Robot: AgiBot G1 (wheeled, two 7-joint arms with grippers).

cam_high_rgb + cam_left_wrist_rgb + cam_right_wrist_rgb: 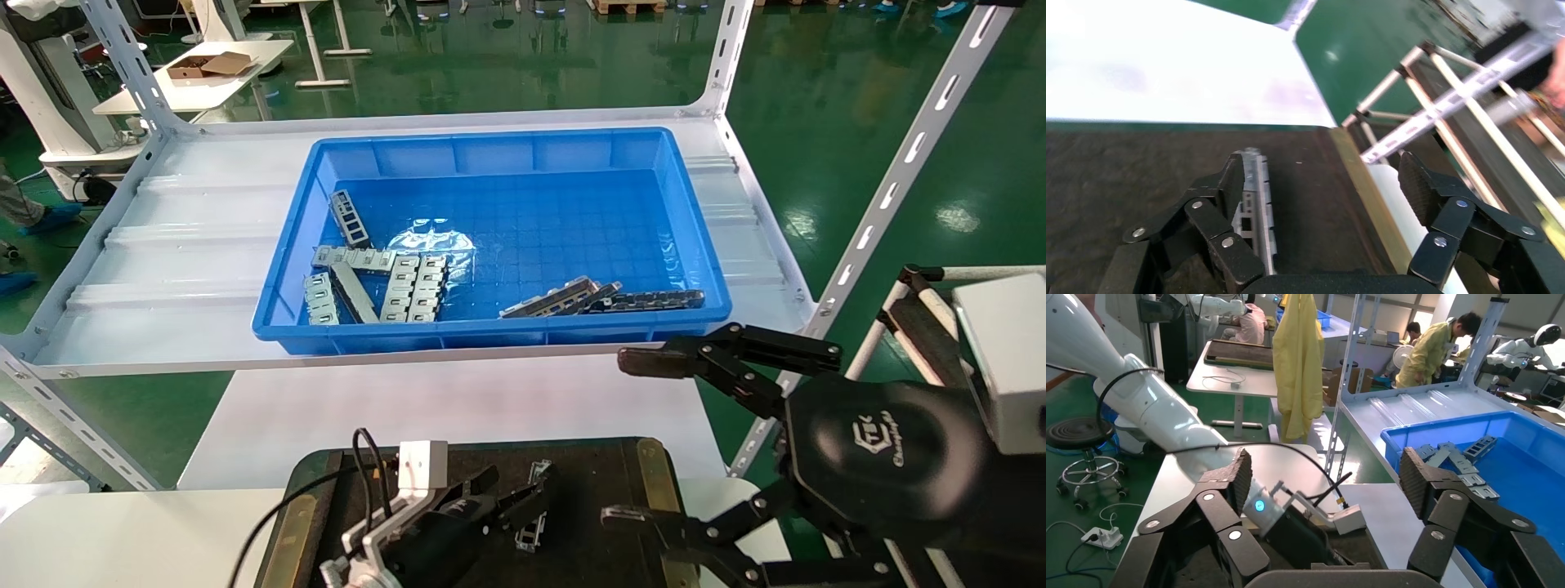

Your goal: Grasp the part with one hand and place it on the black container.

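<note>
The left black linkage-fingered hand [523,490] is released, fingers spread. The silvery-grey ladder-like metal channel part [1257,205] lies on the matt black brass-edged container [1138,177], touching one finger [1229,177]. The right hand [645,441] hovers beside, released.

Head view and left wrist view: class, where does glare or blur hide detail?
Head view: a bright reflection on the blue bin's floor washes out its grid. Left wrist view: the white surface beyond the black container is overexposed; the frame rails look smeared; the part stays readable.
</note>
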